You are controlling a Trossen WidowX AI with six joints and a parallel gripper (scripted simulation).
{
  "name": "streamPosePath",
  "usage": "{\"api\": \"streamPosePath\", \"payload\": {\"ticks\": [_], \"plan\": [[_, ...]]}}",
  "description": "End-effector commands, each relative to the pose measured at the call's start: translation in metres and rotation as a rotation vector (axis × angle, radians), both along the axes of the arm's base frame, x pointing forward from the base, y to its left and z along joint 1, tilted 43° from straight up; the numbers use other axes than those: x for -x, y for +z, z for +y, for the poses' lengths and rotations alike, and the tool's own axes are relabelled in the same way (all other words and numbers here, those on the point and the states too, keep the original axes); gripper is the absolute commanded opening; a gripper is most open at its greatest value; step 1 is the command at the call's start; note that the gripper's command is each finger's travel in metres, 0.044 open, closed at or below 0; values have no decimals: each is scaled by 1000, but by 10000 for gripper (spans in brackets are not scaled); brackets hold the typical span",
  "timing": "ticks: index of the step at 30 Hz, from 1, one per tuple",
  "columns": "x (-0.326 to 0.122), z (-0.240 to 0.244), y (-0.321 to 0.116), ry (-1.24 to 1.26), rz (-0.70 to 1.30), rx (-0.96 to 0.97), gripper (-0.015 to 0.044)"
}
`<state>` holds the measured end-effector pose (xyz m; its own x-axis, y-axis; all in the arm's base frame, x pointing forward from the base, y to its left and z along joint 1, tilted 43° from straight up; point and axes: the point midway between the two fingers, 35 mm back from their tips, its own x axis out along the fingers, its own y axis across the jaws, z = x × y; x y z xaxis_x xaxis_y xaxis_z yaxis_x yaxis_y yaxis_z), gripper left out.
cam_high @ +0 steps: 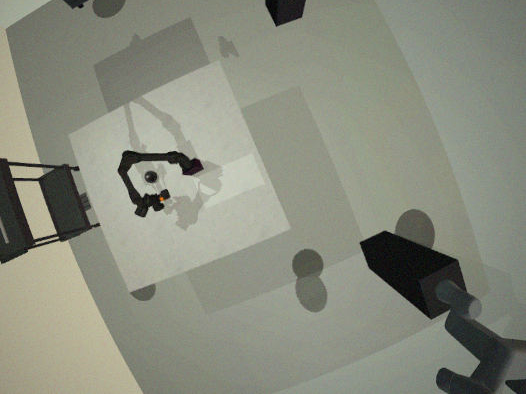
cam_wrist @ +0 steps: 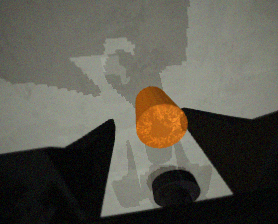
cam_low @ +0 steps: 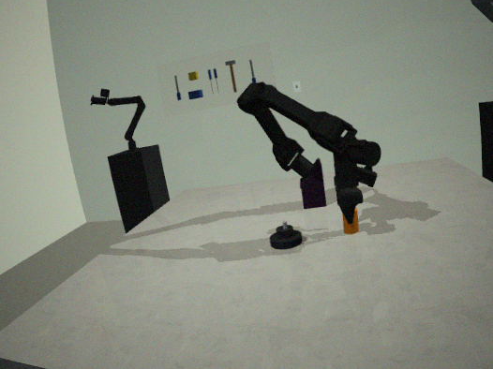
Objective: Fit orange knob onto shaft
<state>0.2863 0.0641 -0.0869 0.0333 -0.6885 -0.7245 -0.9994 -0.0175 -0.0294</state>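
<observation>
The orange knob (cam_high: 161, 199) (cam_low: 351, 228) (cam_wrist: 161, 125) appears to stand upright on the table, its plain mottled end towards the wrist camera. Its hole is hidden. My gripper (cam_high: 162, 200) (cam_low: 351, 220) (cam_wrist: 147, 117) is open around the knob, pointing down. In the wrist view a gap shows between the knob and the left finger, while the right finger is close beside it; contact there is unclear. The round black pedestal (cam_high: 150, 176) (cam_low: 286, 242) (cam_wrist: 176, 187) stands apart from the knob, with the silver shaft (cam_low: 284, 225) upright on top. The shaft's flat side cannot be made out.
My arm's dark purple base block (cam_high: 193, 167) (cam_low: 313, 191) stands on the table (cam_high: 240, 212) (cam_low: 234, 311), behind the pedestal in the exterior view. Another arm on a black block (cam_low: 138, 184) stands beyond the table. A chair (cam_high: 65, 202) is at the table's left side in the top view.
</observation>
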Motion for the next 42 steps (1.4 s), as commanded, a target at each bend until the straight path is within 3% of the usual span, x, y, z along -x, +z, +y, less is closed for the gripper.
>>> {"api": "streamPosePath", "payload": {"ticks": [1, 42], "plan": [[-3, 38, 37, 15, -35, -23, 424], [-8, 0, -5, 15, -36, -21, 440]]}}
